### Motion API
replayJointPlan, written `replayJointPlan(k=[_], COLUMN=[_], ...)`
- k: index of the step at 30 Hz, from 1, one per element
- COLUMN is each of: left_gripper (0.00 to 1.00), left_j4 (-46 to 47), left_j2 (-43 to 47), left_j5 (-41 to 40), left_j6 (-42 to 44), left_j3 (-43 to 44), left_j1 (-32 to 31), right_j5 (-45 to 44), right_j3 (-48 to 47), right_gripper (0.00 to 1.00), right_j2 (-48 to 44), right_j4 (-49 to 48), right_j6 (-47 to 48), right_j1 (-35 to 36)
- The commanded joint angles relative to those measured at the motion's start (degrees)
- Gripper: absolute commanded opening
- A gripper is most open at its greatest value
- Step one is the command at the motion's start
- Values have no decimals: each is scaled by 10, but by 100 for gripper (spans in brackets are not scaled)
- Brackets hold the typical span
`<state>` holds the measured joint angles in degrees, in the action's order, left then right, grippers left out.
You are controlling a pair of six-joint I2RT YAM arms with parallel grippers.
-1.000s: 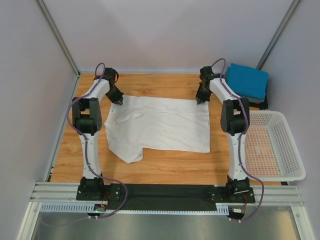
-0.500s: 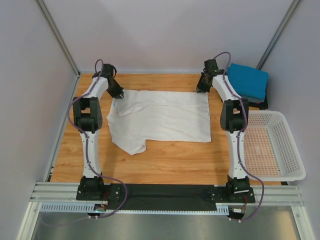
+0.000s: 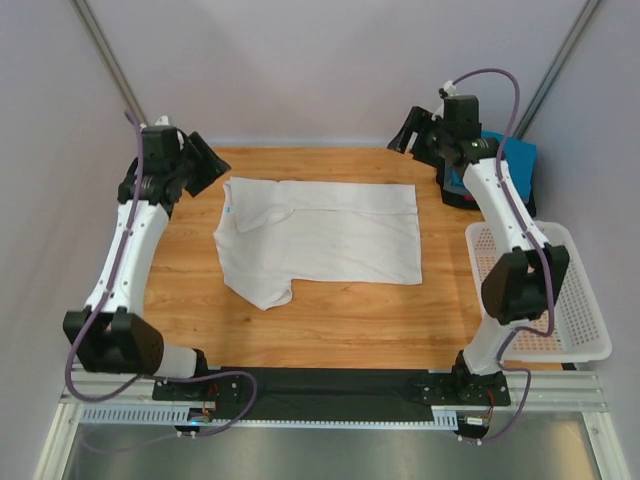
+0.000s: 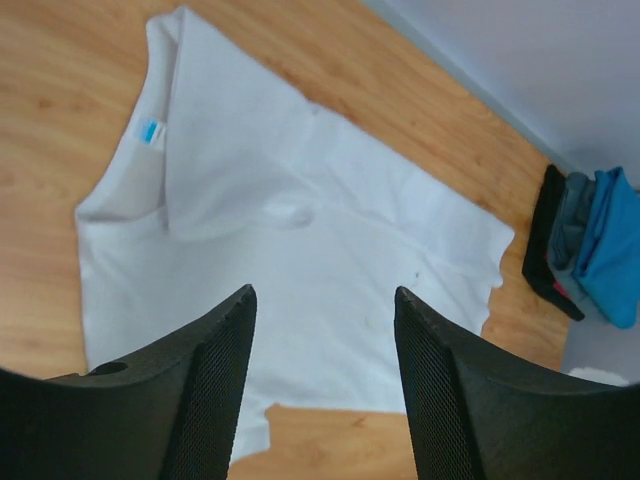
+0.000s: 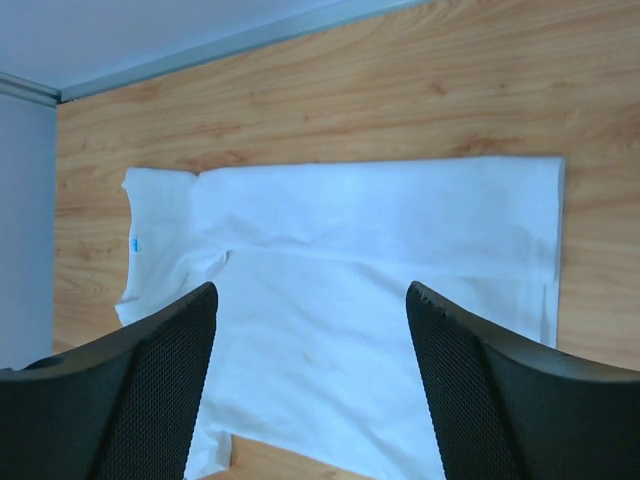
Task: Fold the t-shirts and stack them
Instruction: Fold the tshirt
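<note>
A large white t-shirt lies flat in the middle of the wooden table, its far strip folded over and one sleeve sticking out near left. My left gripper hangs open above the shirt's far left corner, holding nothing. My right gripper hangs open above the far right corner, also holding nothing. In the left wrist view the white t-shirt lies beneath the open left gripper. The right wrist view shows the white t-shirt below the open right gripper. A stack of blue, grey and black t-shirts sits at the back right.
A white perforated basket stands on the right side of the table. The blue folded stack is partly hidden behind my right arm. Grey walls close in the left, right and far sides.
Both grippers opened, let go of the shirt's far edge, and rose up and outward. The shirt now lies on the table with its far edge laid flat.
</note>
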<state>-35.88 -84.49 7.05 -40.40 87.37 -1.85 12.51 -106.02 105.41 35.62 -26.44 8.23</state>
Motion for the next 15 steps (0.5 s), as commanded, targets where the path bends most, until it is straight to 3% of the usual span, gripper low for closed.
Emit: replayJointPlan(k=[1, 7, 15], left_gripper=[65, 66, 59], left_j4=[-40, -38, 28], left_j2=[55, 198, 335], left_j5=[5, 59, 8], left_j6=[-43, -136, -230], left_j3=[-135, -355, -567], left_j1=[1, -8, -81], right_j5=[-7, -56, -89], right_j3=[133, 330, 490], right_gripper=[78, 77, 68], right_j2=[-54, -176, -263], right_j4=[31, 62, 47], right_j6=[-11, -63, -112], right_j1=[2, 2, 1])
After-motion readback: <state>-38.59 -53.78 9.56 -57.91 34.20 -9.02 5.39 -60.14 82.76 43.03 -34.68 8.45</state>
